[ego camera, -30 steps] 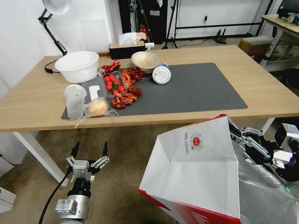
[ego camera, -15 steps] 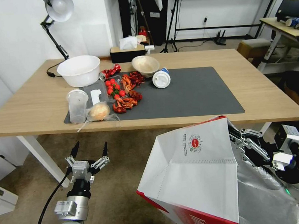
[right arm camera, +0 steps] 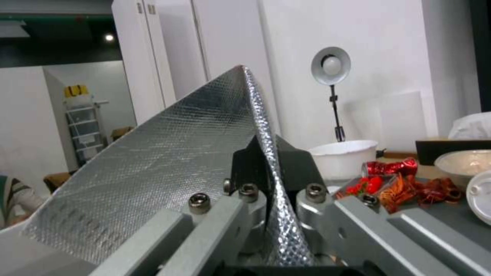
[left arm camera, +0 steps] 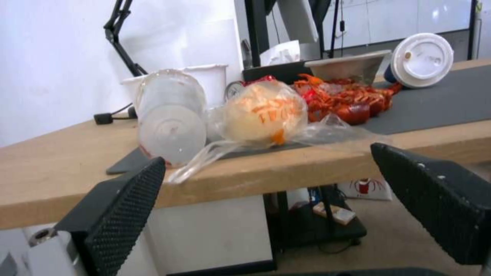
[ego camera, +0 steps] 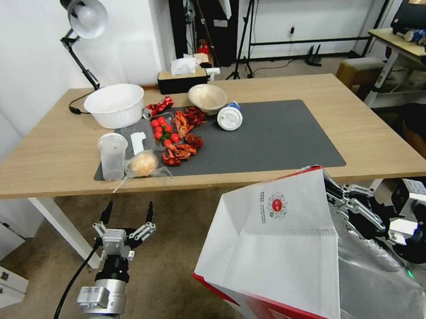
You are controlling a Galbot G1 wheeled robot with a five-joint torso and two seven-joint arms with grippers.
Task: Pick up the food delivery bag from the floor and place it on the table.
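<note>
a wide light wood tabletop (ego camera: 54, 155) with white legs and a dark grey mat (ego camera: 274, 136) stretches across the room, and everything here is placed relative to it. on the left half of the mat sit a white bowl (ego camera: 115, 105), a clear plastic cup (ego camera: 112, 156), a bun in a clear plastic bag (ego camera: 142, 164), red crayfish (ego camera: 180, 142), cherry tomatoes (ego camera: 163, 129) and a lidded paper cup lying on its side (ego camera: 229, 116). the right half of the mat is bare.

the food delivery bag (ego camera: 280, 242), white with a red side panel and silver foil lining, hangs tilted in the air in front of the tabletop's near edge, towards its right end. its top corner reaches about the height of that edge. it is off the brownish carpet floor (ego camera: 178, 219) and not yet on the tabletop.

the right gripper (ego camera: 343, 202) is at the bag's upper rim, in front of the tabletop's right end, with its jaws clenched on the foil-lined wall. the left gripper (ego camera: 127, 215) waits below the near edge, under the bun, with its jaws spread and holding nothing.

the step in hand appears to be the carry. the pick-up looks done. the next move probably calls for raising the bag until its base clears the edge, then moving it over the bare mat.
</note>
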